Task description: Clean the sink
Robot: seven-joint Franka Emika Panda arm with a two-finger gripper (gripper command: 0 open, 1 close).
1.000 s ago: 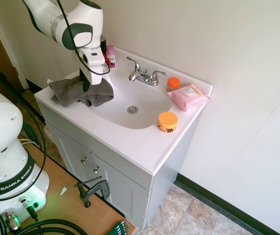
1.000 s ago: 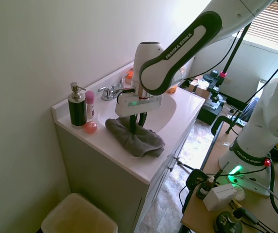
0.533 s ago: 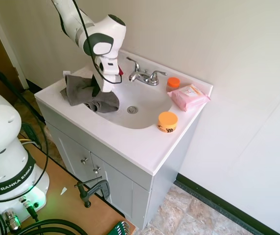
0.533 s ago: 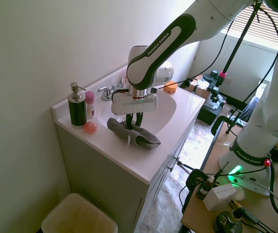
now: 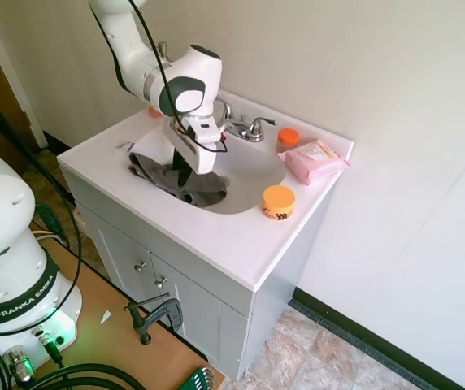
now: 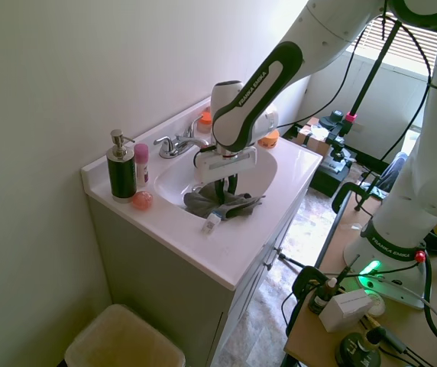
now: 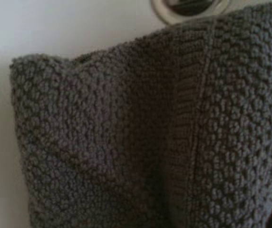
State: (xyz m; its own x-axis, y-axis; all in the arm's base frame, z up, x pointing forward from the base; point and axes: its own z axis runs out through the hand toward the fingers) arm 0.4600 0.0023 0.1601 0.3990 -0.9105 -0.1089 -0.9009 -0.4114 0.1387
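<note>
The sink [image 5: 253,166] is a glossy white oval basin in a white vanity top, with a chrome faucet [image 5: 241,126] behind it. A dark grey towel [image 5: 180,183] lies bunched over the basin's front-left rim and down into the bowl. My gripper [image 5: 185,173] points down into the towel and is shut on it. The second exterior view shows the gripper [image 6: 222,191] and the towel [image 6: 220,205] inside the sink [image 6: 258,170]. Knobbly towel [image 7: 140,142] fills the wrist view, with the chrome drain [image 7: 190,5] just beyond its edge.
An orange jar [image 5: 279,201], a pink wipes pack [image 5: 312,160] and a small orange-lidded pot [image 5: 288,136] sit on the vanity's right side. A dark soap dispenser [image 6: 120,168], a pink bottle [image 6: 140,164] and a pink ball [image 6: 142,200] stand at the far corner. A bin [image 6: 123,340] is on the floor.
My gripper has dragged the towel from the counter left of the basin over the rim and into the bowl, toward the drain. The towel is more bunched.
</note>
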